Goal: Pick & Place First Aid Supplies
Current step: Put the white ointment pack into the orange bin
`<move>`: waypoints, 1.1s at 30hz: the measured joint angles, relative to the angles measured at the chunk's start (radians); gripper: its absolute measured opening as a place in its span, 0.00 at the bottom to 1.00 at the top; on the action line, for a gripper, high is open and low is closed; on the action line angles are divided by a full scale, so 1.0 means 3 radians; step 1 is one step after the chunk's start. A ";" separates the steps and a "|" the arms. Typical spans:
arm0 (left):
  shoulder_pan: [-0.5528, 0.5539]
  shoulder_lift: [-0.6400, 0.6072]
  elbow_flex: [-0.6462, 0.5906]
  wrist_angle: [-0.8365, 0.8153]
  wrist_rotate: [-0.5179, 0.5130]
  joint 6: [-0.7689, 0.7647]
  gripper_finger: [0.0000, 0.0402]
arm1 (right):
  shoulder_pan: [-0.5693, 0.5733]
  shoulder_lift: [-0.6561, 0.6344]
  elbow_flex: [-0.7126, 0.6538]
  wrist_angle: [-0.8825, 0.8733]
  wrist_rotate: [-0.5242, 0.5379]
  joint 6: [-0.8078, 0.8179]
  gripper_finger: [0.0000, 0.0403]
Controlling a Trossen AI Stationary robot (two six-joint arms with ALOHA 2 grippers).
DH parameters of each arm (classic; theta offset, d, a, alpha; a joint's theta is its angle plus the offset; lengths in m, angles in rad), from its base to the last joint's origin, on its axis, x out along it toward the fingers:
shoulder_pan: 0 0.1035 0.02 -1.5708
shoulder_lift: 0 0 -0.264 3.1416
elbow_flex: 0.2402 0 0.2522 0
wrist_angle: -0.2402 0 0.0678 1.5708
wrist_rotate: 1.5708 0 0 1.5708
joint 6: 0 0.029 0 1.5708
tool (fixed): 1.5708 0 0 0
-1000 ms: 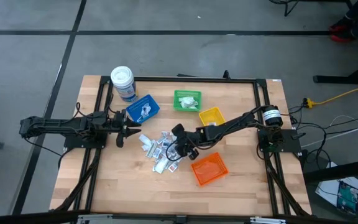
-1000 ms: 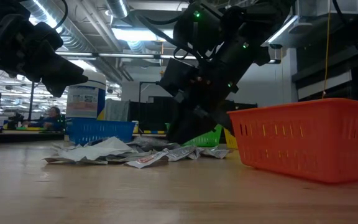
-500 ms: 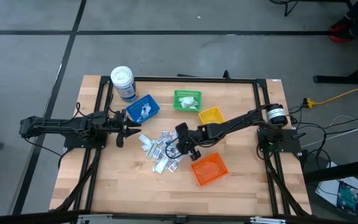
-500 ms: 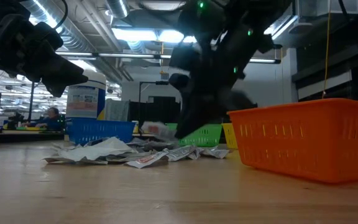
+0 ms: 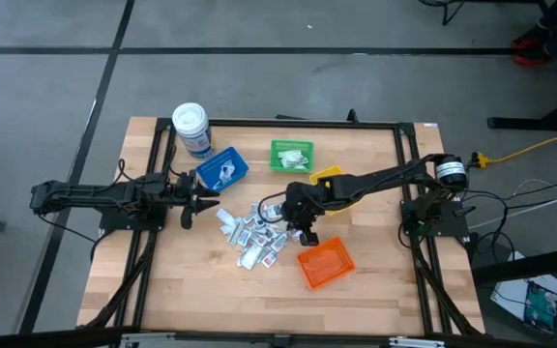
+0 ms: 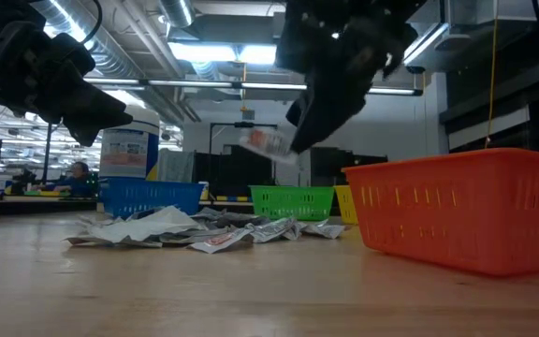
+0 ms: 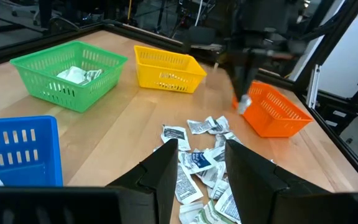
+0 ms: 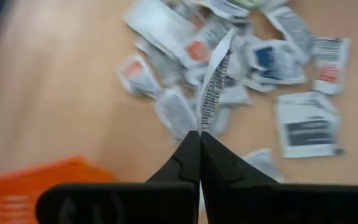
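The first aid supplies (image 5: 250, 235) lie as a loose pile of small white and silvery packets at the table's middle. My right gripper (image 5: 283, 207) hangs above the pile's far right part, shut on one white packet (image 6: 268, 143) with a red mark. My left gripper (image 5: 207, 203) waits open at the pile's left, level with the table, nothing between its fingers (image 7: 166, 163). More packets lie in the blue bin (image 5: 222, 169) and the green bin (image 5: 291, 156). My right gripper pinches one edge of the packet (image 8: 201, 124) between its two fingertips (image 8: 188, 152). The fingers slant down from the table's right side. The packet sticks out beyond the tips, seen edge-on in the right wrist view, and hangs clear above the pile (image 6: 195, 229).
An orange bin (image 5: 325, 263) stands near the front right of the pile, and a yellow bin (image 5: 329, 179) sits under my right arm. A white-lidded jar (image 5: 190, 126) is at the far left corner. A black frame (image 5: 409, 145) borders the wooden top.
My right gripper has risen from the pile and drawn a little toward the table's far right, its wrist rolling as it went. One packet has come up with it, from lying in the pile to hanging clear above it. The pile's other packets stay put.
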 joint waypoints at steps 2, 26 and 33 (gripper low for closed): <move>-0.0001 -0.0001 0.0000 0.0000 0.0000 0.0000 0.32 | -0.0005 -0.0025 0.0001 -0.0015 -0.0187 0.0214 0.00; -0.0001 -0.0001 0.0000 0.0000 0.0000 0.0000 0.32 | 0.0155 -0.0323 0.0000 -0.0737 -0.1638 0.1491 0.00; 0.0000 -0.0001 -0.0001 0.0000 0.0000 0.0000 0.32 | 0.0362 -0.0323 0.0000 -0.1204 -0.1841 0.1875 0.00</move>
